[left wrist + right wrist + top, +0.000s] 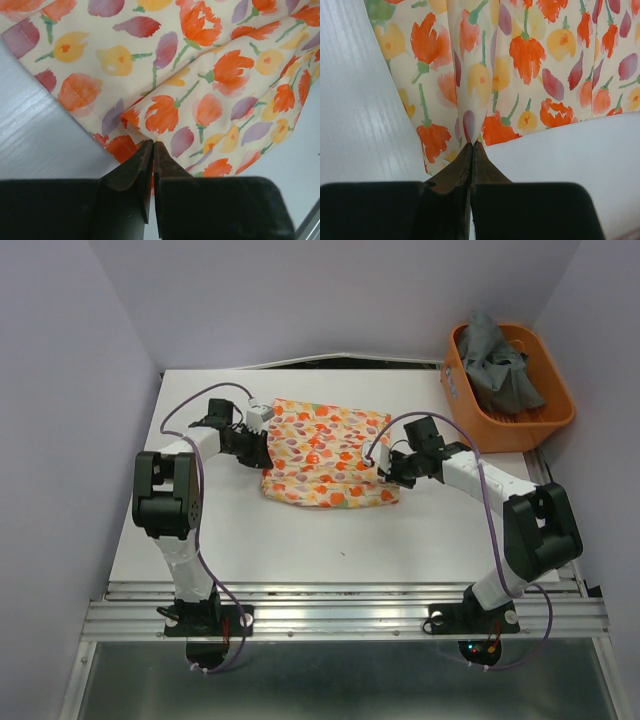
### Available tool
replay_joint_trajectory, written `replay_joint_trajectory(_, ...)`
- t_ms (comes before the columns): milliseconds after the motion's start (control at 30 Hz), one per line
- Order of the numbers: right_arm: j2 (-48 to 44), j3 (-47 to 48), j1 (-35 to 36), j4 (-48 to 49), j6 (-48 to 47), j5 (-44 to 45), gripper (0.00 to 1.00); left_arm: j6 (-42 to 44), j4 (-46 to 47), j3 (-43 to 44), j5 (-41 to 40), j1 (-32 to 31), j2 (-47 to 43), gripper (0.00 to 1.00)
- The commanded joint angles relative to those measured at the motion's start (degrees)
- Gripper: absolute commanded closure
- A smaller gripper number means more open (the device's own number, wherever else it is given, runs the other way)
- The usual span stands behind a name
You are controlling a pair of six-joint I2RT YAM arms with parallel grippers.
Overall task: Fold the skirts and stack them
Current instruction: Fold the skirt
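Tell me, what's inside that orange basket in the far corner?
A crumpled dark grey skirt fills most of the orange basket, heaped loosely. A bit of the basket's slatted floor shows beside it. Anything under the cloth is hidden.

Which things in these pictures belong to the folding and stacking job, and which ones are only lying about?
Belong to the job:
- floral skirt, on the table
- dark grey skirt, crumpled in the basket
- left pincer and right pincer, each pinching the floral skirt

Only lying about:
- orange basket, at the far right corner
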Motion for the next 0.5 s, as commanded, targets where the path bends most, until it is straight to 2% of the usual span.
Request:
replay_joint_trajectory(0, -3.06, -0.4, 0.32, 0.8, -0.75, -0.51, 0.99, 0.65, -0.32, 1.82, 3.33, 0.78, -4.79, 0.9)
replay_joint_trajectory(33, -3.5, -0.4, 0.32, 0.54, -0.93, -0.51, 0.99, 1.61, -0.58, 1.65, 3.94, 1.04, -6.01, 1.0)
replay_joint_trajectory(333, -7.63, -1.37, 0.32, -1.48, -2.42, -0.16, 0.99, 14.08, -11.21, -2.04, 6.58, 1.57, -21.49, 1.0)
replay_joint_trajectory(467, -10.0, -1.71, 0.32, -3.06, -3.82, -1.3, 0.99, 26.09, -19.45, -6.95, 5.88, 1.57, -25.7, 1.0)
